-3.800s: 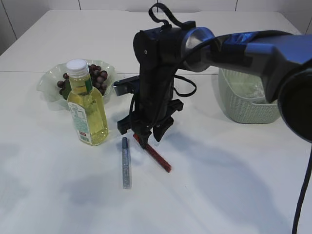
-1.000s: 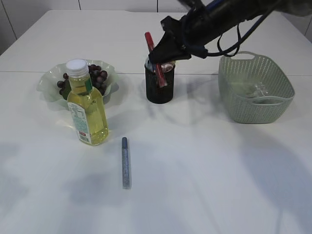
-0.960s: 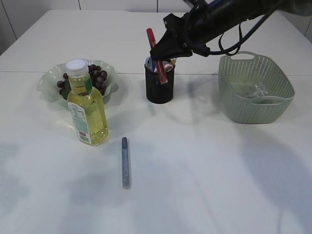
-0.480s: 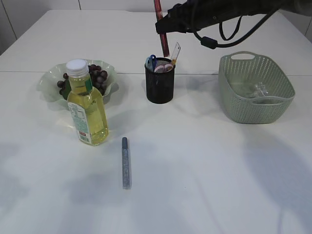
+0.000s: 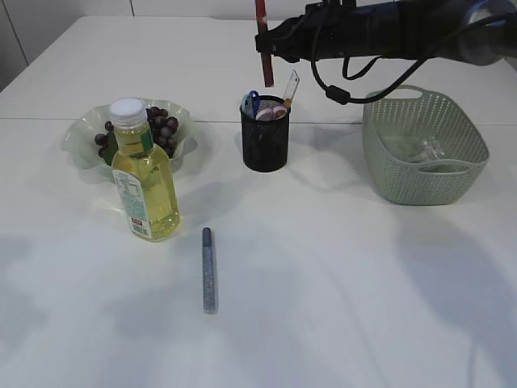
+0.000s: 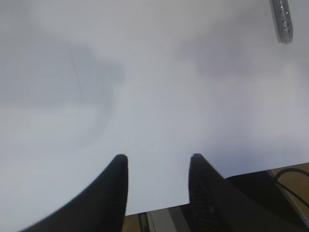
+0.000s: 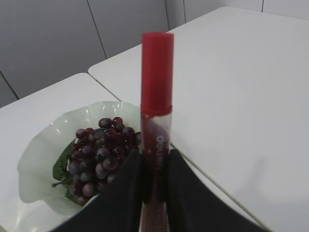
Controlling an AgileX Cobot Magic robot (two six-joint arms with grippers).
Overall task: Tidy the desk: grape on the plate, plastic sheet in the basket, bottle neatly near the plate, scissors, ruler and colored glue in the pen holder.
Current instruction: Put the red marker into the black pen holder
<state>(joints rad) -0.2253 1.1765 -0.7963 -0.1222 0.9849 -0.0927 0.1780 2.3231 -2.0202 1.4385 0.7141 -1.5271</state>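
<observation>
We see the right claw (image 7: 153, 183) pinching a red glue tube (image 5: 263, 42) upright, held in the air above the black pen holder (image 5: 265, 136), which already carries scissors (image 5: 251, 103) and a ruler (image 5: 290, 86). The left claw (image 6: 157, 164) hangs with its jaws spread and nothing between them over the bare white counter (image 5: 339, 267), a grey glitter glue tube (image 5: 208, 269) lying flat nearby. The grapes (image 5: 161, 125) sit on the green plate (image 5: 81, 137), the bottle (image 5: 144, 174) stands just in front of it, and the basket (image 5: 424, 145) to the right holds a clear plastic sheet (image 5: 424, 149).
</observation>
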